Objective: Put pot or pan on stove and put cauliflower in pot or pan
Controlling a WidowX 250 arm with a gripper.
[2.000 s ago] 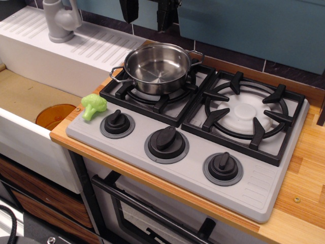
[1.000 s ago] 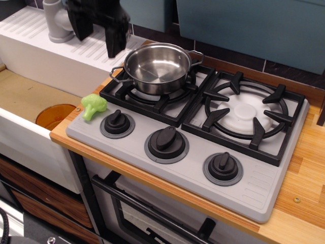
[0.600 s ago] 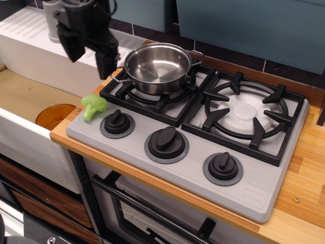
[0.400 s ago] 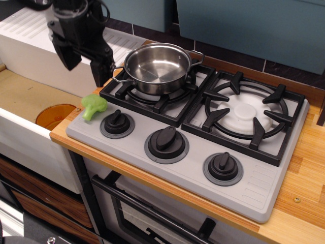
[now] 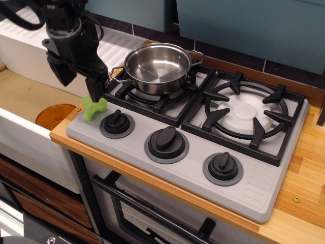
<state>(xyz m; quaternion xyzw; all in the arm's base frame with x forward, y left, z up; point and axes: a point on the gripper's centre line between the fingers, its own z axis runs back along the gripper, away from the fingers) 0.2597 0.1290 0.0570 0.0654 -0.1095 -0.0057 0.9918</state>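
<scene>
Single view, observation.image. One pot (image 5: 157,67), steel, round, two loop handles lying roughly along the 9-to-3 line, sits upright on the left burner grate of the stove (image 5: 189,133); inside is bare metal, nothing in it. One sink basin (image 5: 28,96) at 9 o'clock of the stove holds one orange disc (image 5: 53,116) on its floor, partly cut off by the basin's front edge.

One cauliflower (image 5: 94,108), light green, lies on the grey stove top at its left corner, just at 10 o'clock of the leftmost knob (image 5: 117,122) and at 8 o'clock of the pot, well apart from the pot. Its long axis runs about 2 to 8, stalk toward 8, the bumpy head partly hidden behind the tool.

One tool (image 5: 78,84), black, hangs over the left corner of the stove with its two fingers spread wide; the nearer finger (image 5: 96,87) comes down right on the cauliflower head, the other finger is out over the sink edge. Cannot tell whether the finger touches the cauliflower.

Counts: two burner grates, right one bare; three black knobs; one counter (image 5: 307,168) in wood under the stove.
</scene>
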